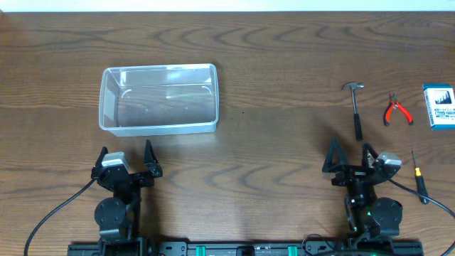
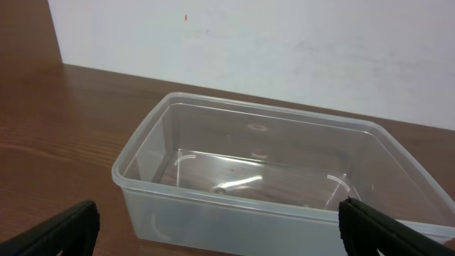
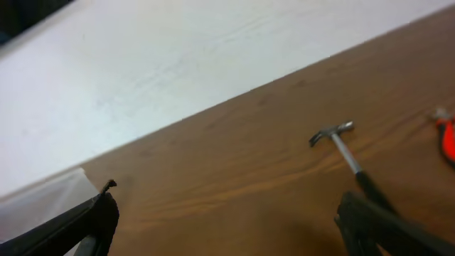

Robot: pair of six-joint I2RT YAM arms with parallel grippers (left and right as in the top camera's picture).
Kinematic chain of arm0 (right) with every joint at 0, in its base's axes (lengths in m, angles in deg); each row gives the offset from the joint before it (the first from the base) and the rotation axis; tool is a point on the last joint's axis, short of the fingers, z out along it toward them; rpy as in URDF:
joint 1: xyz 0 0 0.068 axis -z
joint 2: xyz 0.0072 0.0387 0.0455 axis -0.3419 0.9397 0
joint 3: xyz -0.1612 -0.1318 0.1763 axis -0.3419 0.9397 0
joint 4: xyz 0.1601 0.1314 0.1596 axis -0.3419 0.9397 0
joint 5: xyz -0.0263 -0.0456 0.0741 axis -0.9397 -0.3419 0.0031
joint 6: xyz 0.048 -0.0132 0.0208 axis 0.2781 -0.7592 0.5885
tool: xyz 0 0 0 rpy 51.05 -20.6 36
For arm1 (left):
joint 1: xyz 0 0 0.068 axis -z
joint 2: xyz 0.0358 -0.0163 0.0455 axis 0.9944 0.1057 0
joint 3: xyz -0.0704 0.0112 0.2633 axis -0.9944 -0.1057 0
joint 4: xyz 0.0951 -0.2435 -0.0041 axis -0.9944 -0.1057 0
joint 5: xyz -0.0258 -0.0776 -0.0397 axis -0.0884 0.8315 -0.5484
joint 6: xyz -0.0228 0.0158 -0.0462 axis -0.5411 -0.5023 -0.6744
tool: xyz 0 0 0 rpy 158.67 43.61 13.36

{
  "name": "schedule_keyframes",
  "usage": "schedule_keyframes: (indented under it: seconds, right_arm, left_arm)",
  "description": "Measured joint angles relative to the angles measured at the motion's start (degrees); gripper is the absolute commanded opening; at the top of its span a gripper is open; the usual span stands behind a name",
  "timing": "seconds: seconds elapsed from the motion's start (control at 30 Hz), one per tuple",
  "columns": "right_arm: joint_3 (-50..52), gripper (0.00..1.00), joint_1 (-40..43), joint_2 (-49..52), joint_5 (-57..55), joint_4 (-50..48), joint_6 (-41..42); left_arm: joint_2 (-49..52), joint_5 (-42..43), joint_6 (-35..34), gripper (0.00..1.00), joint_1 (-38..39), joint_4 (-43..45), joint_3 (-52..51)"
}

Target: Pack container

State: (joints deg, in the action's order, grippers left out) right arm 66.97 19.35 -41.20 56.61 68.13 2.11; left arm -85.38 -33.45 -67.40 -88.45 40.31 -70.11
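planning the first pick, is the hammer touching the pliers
Apart. The overhead view shows a plain gap between the hammer and the pliers, lying side by side.

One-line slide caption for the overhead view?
Empty container left; hammer, pliers, box, screwdriver right; left claw and right claw open.

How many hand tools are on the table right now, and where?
3. The hammer lies ahead of the right gripper, the red-handled pliers to its right, the thin screwdriver beside that gripper's outer side. All are outside the container; none seems hidden.
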Motion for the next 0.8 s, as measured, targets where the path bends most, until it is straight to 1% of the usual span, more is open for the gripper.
schedule_keyframes:
  seconds: [0.17, 0.33, 0.47, 0.7, 0.8]
  right_arm:
    - [0.0, 0.99, 0.0, 0.0, 0.2, -0.1, 5.7]
    - [0.0, 0.99, 0.0, 0.0, 0.2, -2.6, 8.7]
    - [0.0, 0.99, 0.0, 0.0, 0.2, -5.2, 9.5]
    - [0.0, 0.99, 0.0, 0.0, 4.9, -4.8, 10.0]
    - [0.0, 0.99, 0.0, 0.0, 7.0, -3.4, 8.0]
  left_arm:
    - [0.0, 0.0, 0.0, 0.98, 0.0, 0.0, 0.0]
    - [0.0, 0.0, 0.0, 0.98, 0.0, 0.0, 0.0]
    - [0.0, 0.0, 0.0, 0.98, 0.0, 0.0, 0.0]
    - [0.0, 0.0, 0.0, 0.98, 0.0, 0.0, 0.0]
    - [0.0, 0.0, 0.0, 0.98, 0.0, 0.0, 0.0]
